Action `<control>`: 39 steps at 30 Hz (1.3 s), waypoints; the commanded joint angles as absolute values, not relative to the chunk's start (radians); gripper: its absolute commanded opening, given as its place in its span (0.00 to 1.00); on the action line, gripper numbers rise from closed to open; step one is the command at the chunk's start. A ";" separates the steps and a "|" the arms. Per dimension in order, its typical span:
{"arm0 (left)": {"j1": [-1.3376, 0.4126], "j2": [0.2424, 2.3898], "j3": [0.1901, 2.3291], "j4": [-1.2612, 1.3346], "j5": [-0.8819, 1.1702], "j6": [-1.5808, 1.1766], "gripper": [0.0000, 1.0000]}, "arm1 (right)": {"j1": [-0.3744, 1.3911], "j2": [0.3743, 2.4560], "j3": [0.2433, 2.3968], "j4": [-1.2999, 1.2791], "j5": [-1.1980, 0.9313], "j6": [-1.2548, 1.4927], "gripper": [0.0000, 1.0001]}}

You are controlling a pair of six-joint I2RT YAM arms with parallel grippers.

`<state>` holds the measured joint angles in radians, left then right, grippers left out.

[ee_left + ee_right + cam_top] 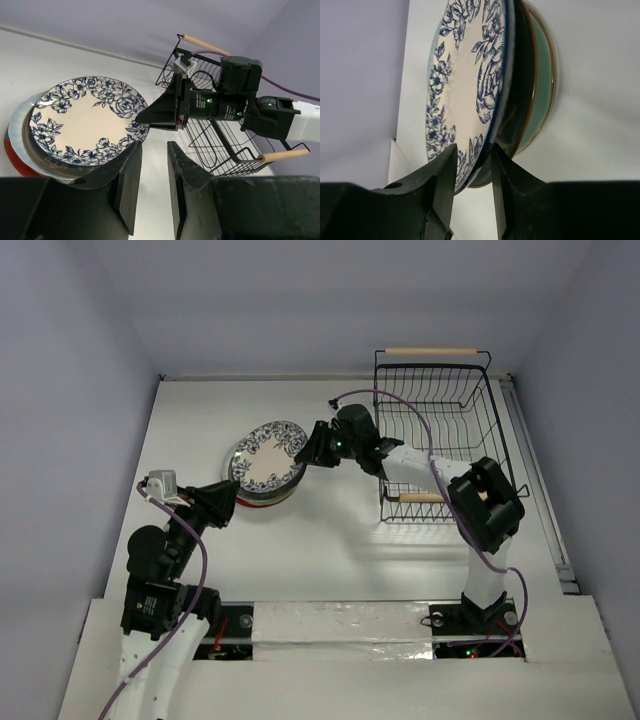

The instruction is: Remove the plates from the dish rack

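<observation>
Right claw (pixel 304 453) straddles rim of blue floral plate (pixel 262 460), arm outstretched

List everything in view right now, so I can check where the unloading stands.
blue-floral plate: one, white with blue flowers, on top of the stack left of centre on the table
plates under it: three, only rims showing, red one lowest, same stack
dish rack: one, black wire with two wooden handles, far right of the table, no plate showing in it
table: one, white, under everything
cables: two, purple, one along each arm
left claw: one, black, open, holding nothing, at the near side of the stack
right claw: one, black, open, fingers either side of the blue-floral plate's rim
</observation>
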<state>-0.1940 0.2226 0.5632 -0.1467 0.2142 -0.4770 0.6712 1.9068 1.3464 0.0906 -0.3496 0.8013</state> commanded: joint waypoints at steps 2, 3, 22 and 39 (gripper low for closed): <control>-0.189 0.229 0.580 -0.089 0.230 -0.474 0.24 | 0.687 1.911 1.390 0.156 -0.400 0.758 0.40; -0.189 0.227 0.580 -0.089 0.230 -0.476 0.24 | 0.687 1.910 1.388 0.152 -0.403 0.753 0.41; -0.189 0.227 0.580 -0.089 0.233 -0.474 0.24 | 0.706 1.760 1.315 -0.040 -0.242 0.598 0.84; -0.179 0.216 0.597 -0.103 0.235 -0.462 0.54 | 0.715 1.110 1.077 0.074 -0.019 0.526 0.06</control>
<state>-0.1875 0.2222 0.5632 -0.1467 0.2272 -0.4736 0.7082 1.2644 1.1046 -0.0147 -0.1204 0.5743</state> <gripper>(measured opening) 0.516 0.046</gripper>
